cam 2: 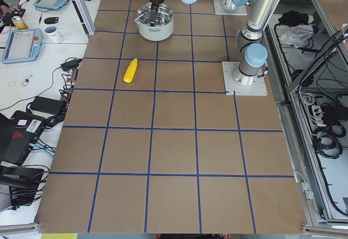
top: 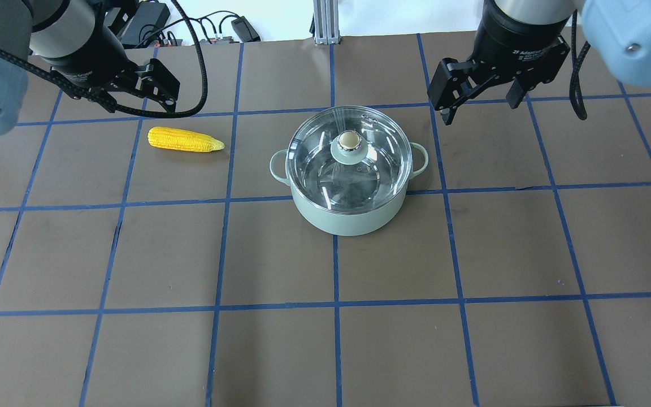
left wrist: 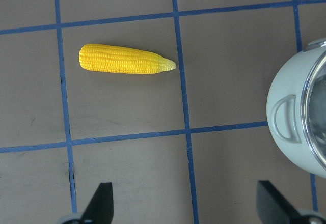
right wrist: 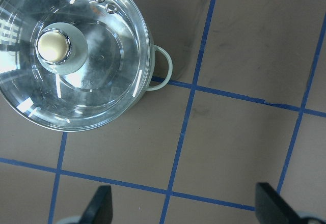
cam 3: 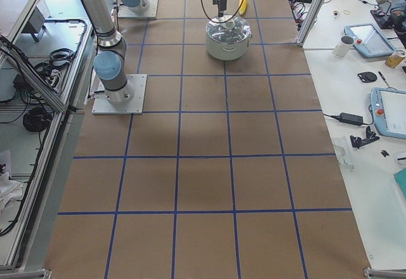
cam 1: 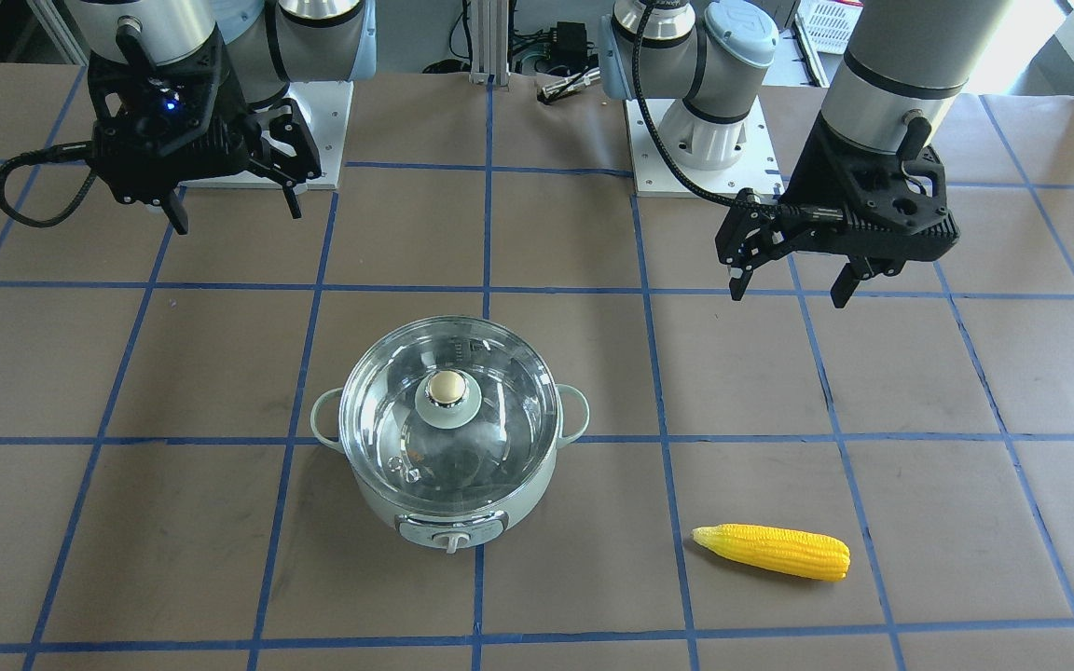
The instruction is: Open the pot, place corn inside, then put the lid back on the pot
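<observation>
Overhead exterior: lid on, corn out, several ways to slip

Nothing of the task is done yet. The pot [top: 348, 217] stands mid-table with the lid [top: 373, 169] seated on it, and the corn [top: 185, 139] lies on the table [top: 280, 350] well to the robot's left of the pot, tip toward it. The left gripper [cam 1: 787, 294] and the right gripper [cam 1: 239, 219] both hang above the table with fingers apart, holding nothing.

The likeliest trouble is the knob [top: 349, 139]. It looks small, round and smooth, so an off-centre pinch could let the glass lid swing or drop. A tilted lift might catch the rim and drag the pot. The tapered cob may roll or squirt out of a grip near its tip. Laid across the rim instead of inside, it would probably stop the lid from seating
</observation>
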`<action>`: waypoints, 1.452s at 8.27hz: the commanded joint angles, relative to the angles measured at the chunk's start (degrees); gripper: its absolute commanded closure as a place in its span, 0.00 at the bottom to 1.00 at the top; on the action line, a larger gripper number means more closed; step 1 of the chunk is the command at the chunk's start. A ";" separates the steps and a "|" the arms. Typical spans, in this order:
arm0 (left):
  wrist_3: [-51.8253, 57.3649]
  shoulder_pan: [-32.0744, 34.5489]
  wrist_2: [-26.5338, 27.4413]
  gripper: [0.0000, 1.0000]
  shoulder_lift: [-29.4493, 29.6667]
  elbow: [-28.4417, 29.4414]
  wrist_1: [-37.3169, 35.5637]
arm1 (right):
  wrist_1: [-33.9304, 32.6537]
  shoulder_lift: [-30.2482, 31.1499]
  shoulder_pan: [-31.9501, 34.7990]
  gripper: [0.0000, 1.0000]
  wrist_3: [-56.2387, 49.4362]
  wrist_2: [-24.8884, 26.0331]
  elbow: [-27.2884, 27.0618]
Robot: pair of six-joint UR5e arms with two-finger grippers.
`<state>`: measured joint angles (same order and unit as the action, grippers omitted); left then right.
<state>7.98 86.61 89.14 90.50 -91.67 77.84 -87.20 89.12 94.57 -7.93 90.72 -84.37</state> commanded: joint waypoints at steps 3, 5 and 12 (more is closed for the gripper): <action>-2.94 -0.12 0.06 0.00 0.55 0.00 -1.28 | -0.26 -0.26 0.09 0.00 0.10 -0.36 0.00; -17.57 -1.00 0.15 0.00 2.48 0.35 -4.95 | -2.43 -1.31 0.26 0.00 3.07 -0.37 -0.17; -64.21 -4.87 0.94 0.00 14.49 0.35 -9.64 | -21.60 -17.47 11.15 0.00 28.29 -3.62 0.53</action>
<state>-49.96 82.59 90.00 99.52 -91.70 68.20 -105.48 75.64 103.60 14.51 87.25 -84.11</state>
